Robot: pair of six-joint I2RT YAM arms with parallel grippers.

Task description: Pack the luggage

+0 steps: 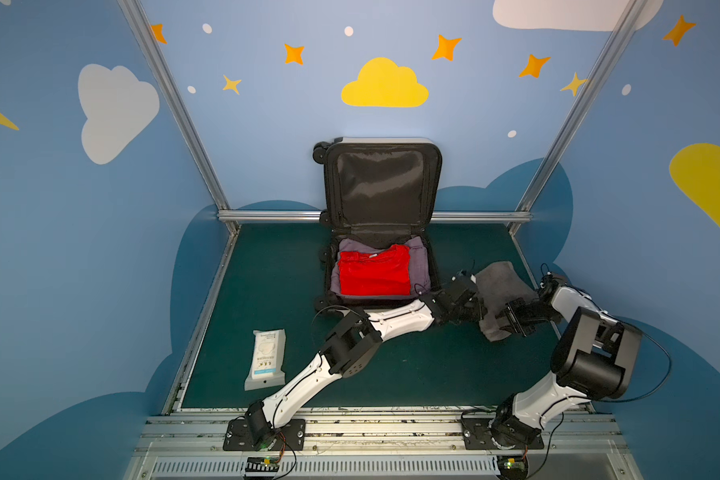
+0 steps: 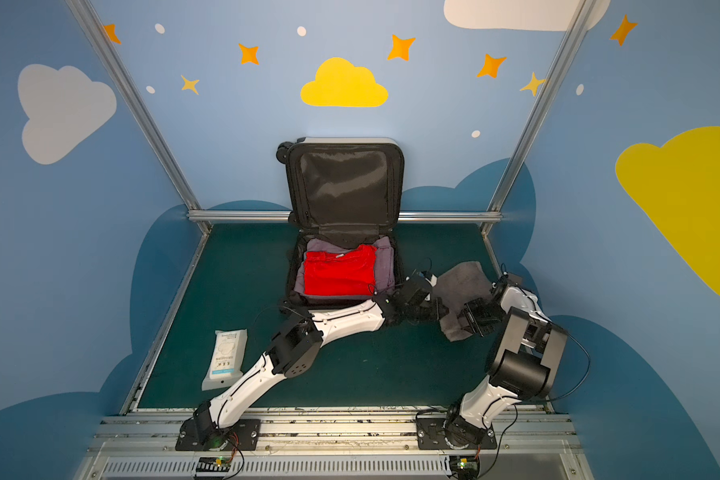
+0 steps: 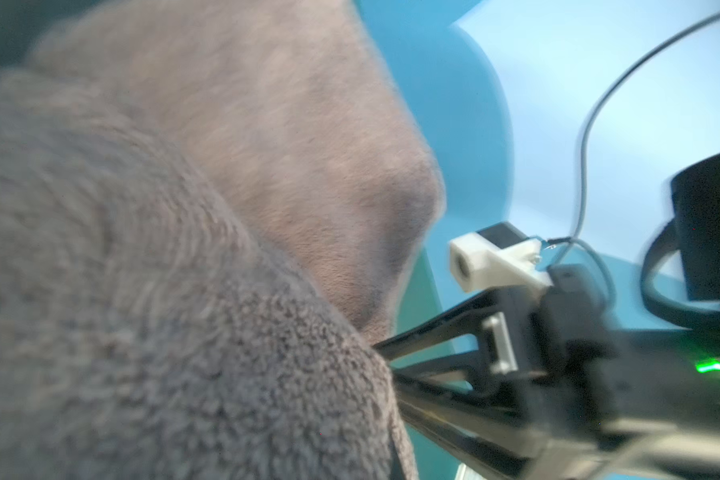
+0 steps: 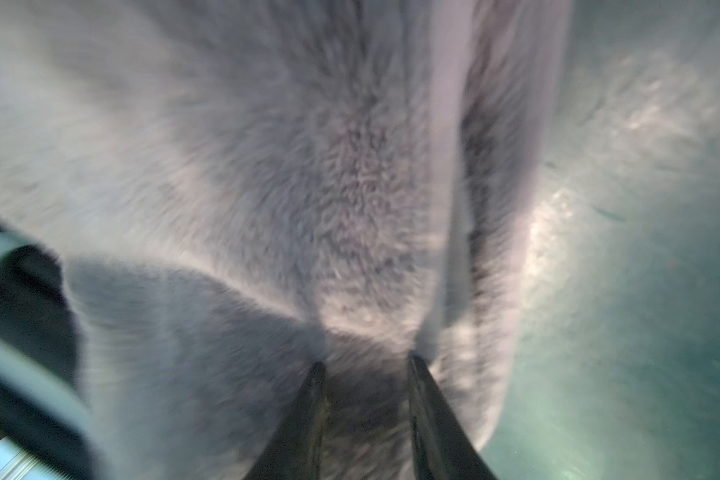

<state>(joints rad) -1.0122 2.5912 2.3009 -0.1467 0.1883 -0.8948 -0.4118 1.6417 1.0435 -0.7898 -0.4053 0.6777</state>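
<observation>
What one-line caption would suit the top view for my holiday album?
The left gripper and right gripper handle a grey towel beside the open luggage, red shirt already inside.

Open cream-white luggage (image 1: 381, 183), black-lined lid upright

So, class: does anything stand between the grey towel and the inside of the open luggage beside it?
No loose thing does. In both top views the grey towel is right of the luggage, whose lid stands open. Only the left hand gripping it and the case's side wall lie between; a red shirt tops the contents.
</observation>
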